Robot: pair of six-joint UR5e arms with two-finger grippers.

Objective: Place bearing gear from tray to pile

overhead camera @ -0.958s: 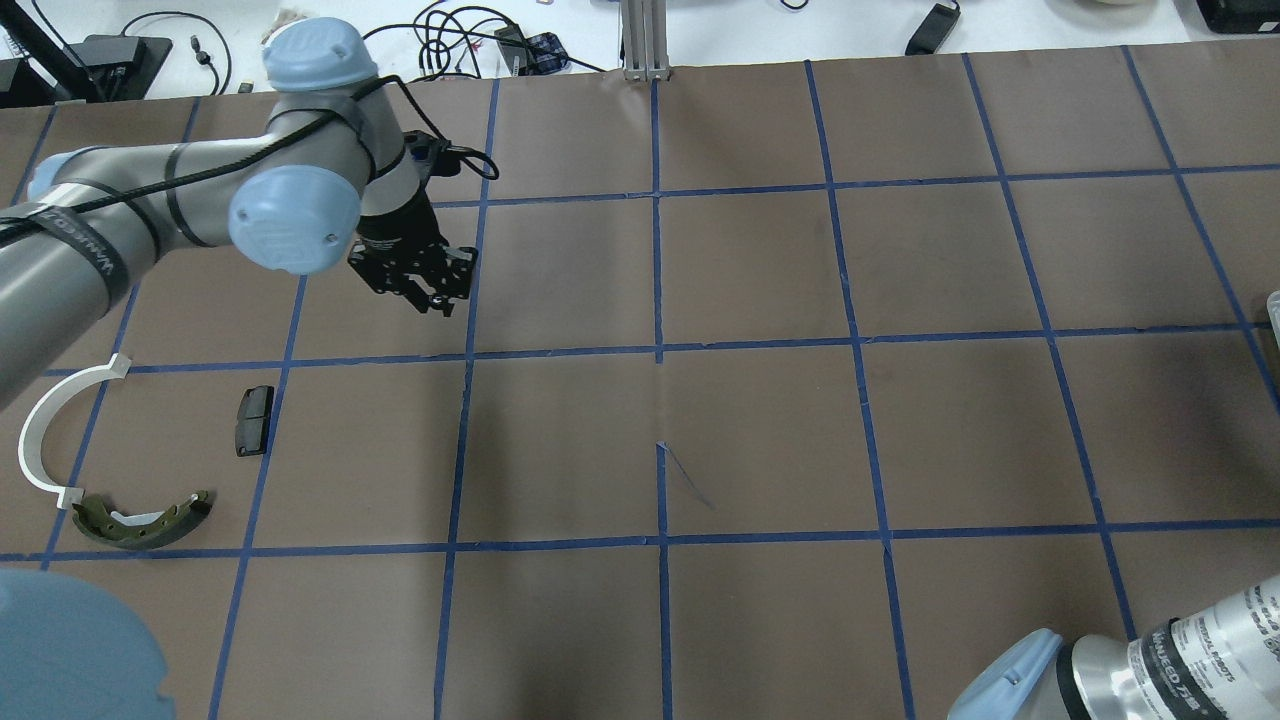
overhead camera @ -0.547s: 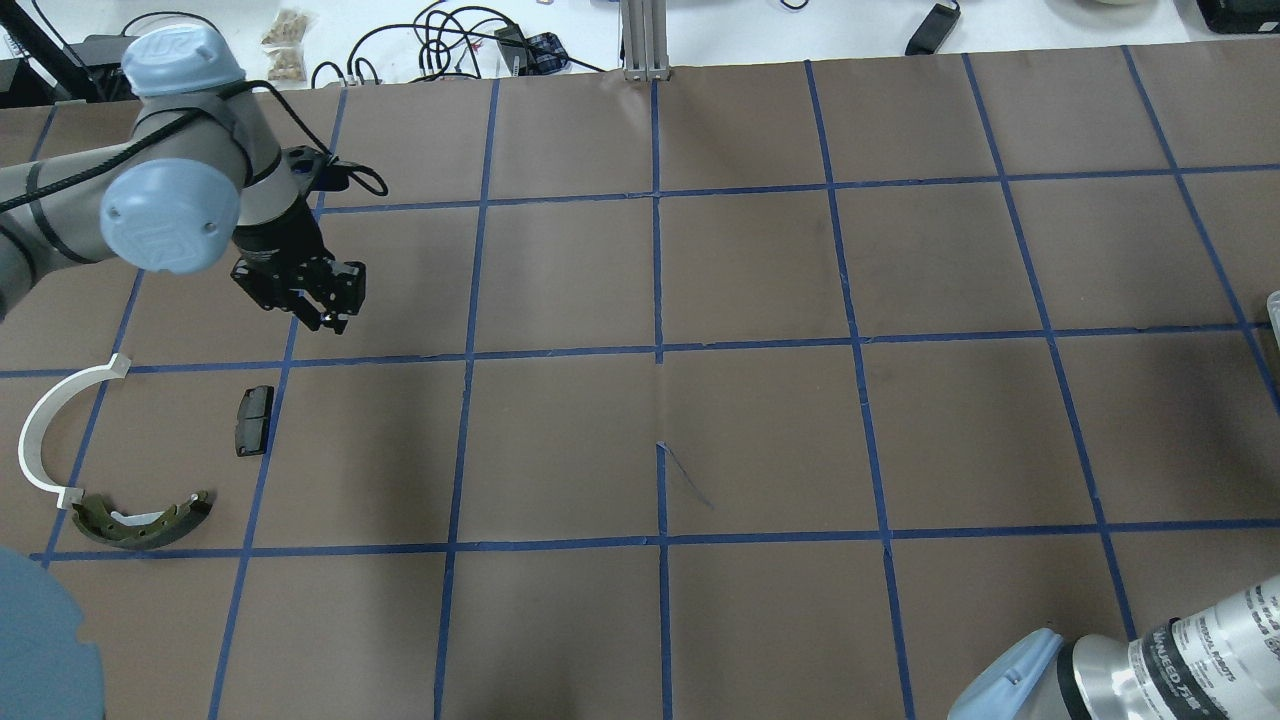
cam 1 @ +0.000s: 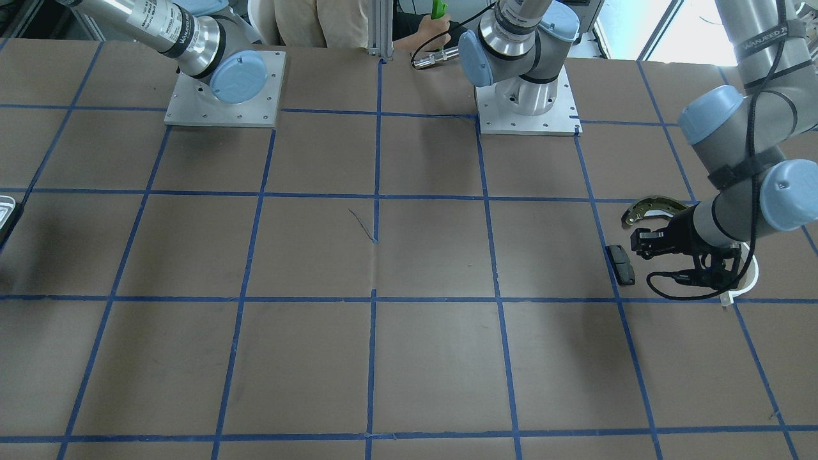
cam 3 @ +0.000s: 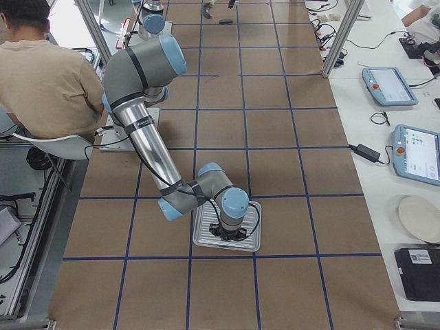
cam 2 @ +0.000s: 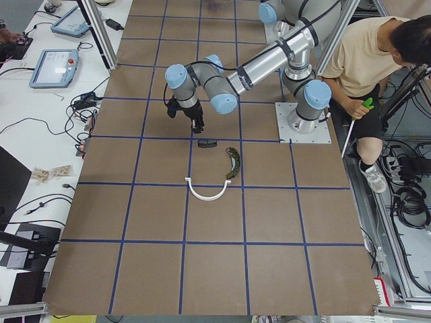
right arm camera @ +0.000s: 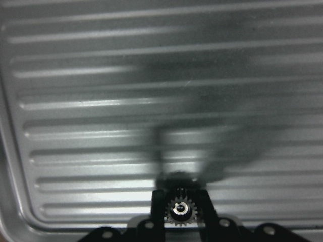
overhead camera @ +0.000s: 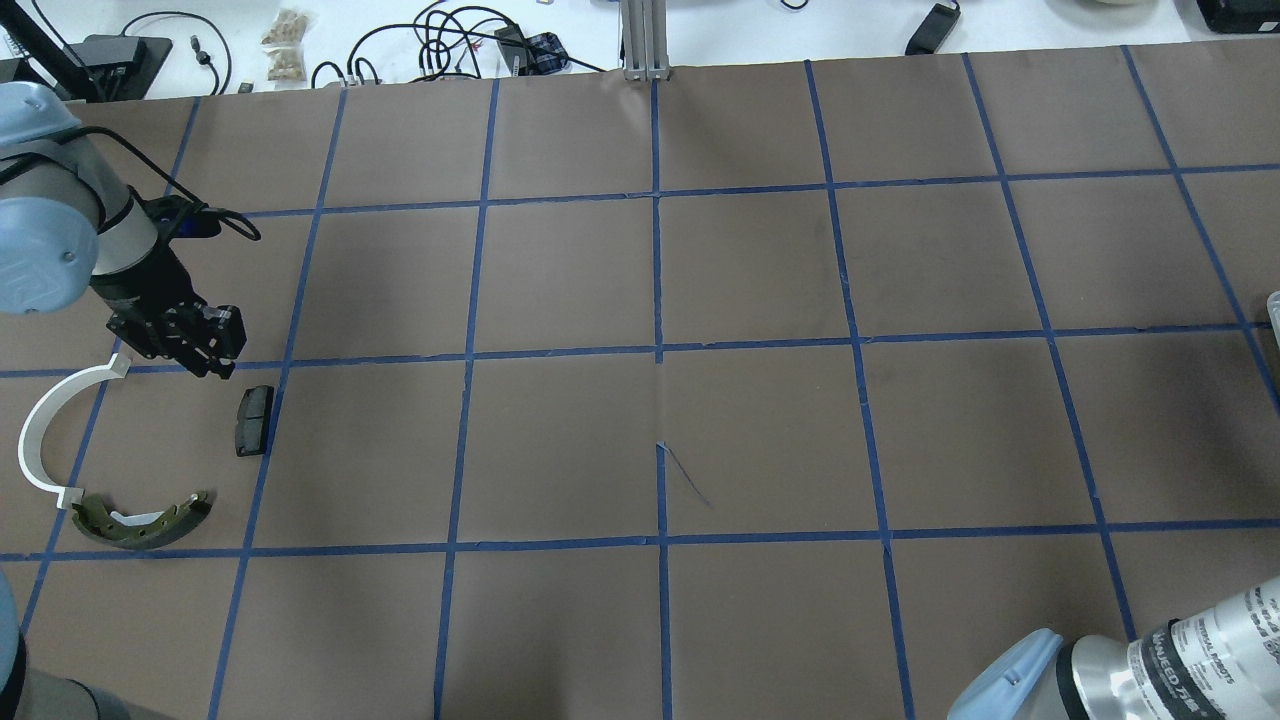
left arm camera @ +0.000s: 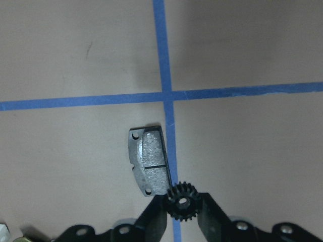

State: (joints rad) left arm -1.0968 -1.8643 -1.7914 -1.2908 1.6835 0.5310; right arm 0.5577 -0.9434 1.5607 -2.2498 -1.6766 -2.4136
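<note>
My left gripper [left arm camera: 183,197] is shut on a small black bearing gear [left arm camera: 182,206] and holds it well above the table, beside the black rectangular pad [left arm camera: 148,161] of the pile. In the overhead view the left gripper [overhead camera: 213,356] hangs just beyond the pad [overhead camera: 253,420], with the white plastic arc [overhead camera: 38,440] and the olive brake shoe [overhead camera: 140,522] nearer the robot. My right gripper [right arm camera: 180,201] is shut on a second bearing gear [right arm camera: 180,210] low over the ribbed silvery tray [right arm camera: 151,101]. The tray's rim [cam 3: 205,240] shows in the exterior right view.
Brown table paper with a blue tape grid [overhead camera: 658,350]. Cables and small devices lie on the white surface beyond the far edge [overhead camera: 470,45]. Both arm bases [cam 1: 527,108] stand at the robot's side. A seated person [cam 2: 377,60] is near the bases.
My left arm has swung left and toward the robot's side, carrying the gear from the far middle-left square to just beyond the black pad. The pile parts have not moved.
</note>
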